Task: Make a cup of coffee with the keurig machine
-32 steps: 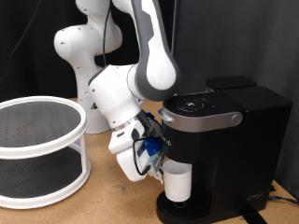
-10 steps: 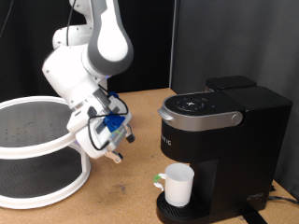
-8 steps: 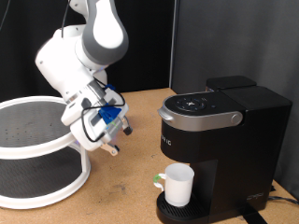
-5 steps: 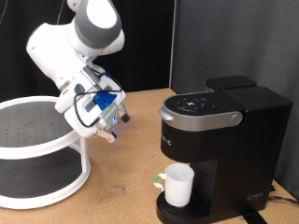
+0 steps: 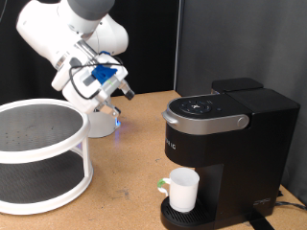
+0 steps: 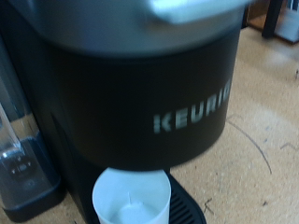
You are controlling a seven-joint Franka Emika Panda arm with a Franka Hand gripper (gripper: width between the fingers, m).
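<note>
My gripper (image 5: 123,93) fingers are spread; it hangs mid-air, holding nothing. The small white mug (image 5: 183,189) sits on the boxy black Keurig machine (image 5: 225,144)'s drip tray, under the spout.

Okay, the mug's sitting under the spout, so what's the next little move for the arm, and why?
Probably bring the gripper over the keurig machine top: the cup already stands on the drip tray, lid looks shut, and the gripper hangs empty-looking above the table.

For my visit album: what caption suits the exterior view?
White cup sits under the keurig machine while the gripper hangs apart, above the table.
</note>
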